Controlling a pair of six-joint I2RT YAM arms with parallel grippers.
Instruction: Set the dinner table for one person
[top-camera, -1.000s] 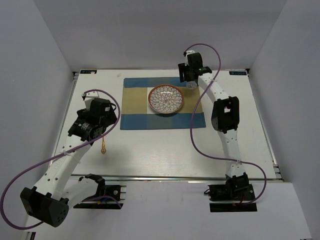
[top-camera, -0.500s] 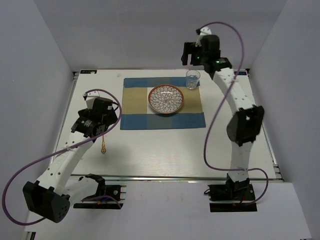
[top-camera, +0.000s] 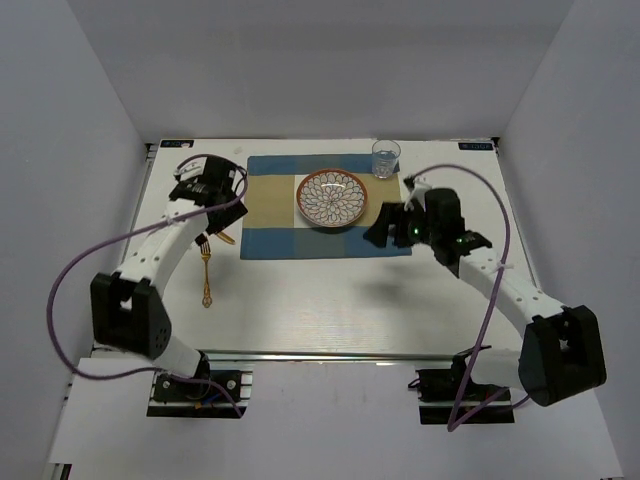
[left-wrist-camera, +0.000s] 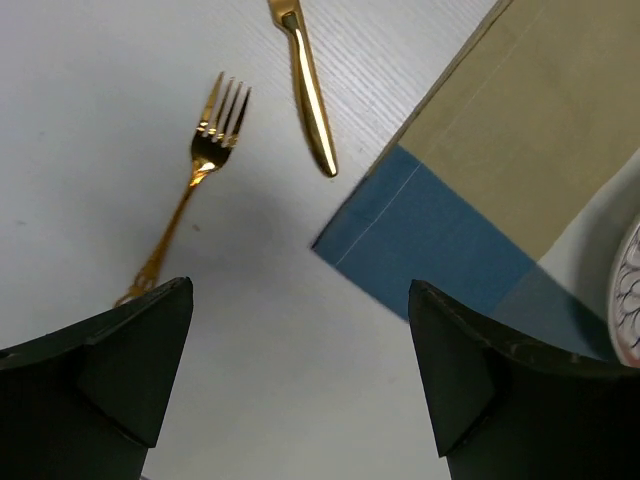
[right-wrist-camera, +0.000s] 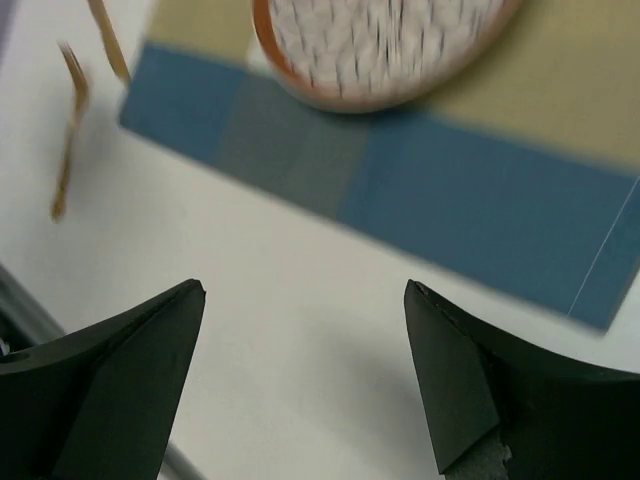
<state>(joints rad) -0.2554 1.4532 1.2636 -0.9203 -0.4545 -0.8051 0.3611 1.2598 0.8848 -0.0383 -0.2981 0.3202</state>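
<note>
The white dinner table (top-camera: 330, 300) carries a blue-and-beige striped placemat (top-camera: 325, 205) with a patterned plate (top-camera: 331, 198) on it and a clear glass (top-camera: 386, 158) at its far right corner. A gold fork (top-camera: 206, 275) and a gold knife (top-camera: 222, 238) lie left of the placemat. My left gripper (top-camera: 208, 190) is open and empty above the table, by the placemat's left edge. Its view shows the fork (left-wrist-camera: 190, 190), the knife (left-wrist-camera: 310, 95) and the placemat's corner (left-wrist-camera: 480, 180). My right gripper (top-camera: 380, 226) is open and empty over the placemat's near right corner.
The right wrist view shows the plate (right-wrist-camera: 380, 40), the placemat (right-wrist-camera: 480, 210) and, blurred, the fork (right-wrist-camera: 70, 130), with bare table (right-wrist-camera: 250, 330) between the open fingers. The left wrist view shows the plate's rim (left-wrist-camera: 630, 300). White walls enclose the table.
My right gripper let go of the glass, rose, then drew back to the placemat's near right corner. My left arm swung from the near left toward the placemat's left edge.
</note>
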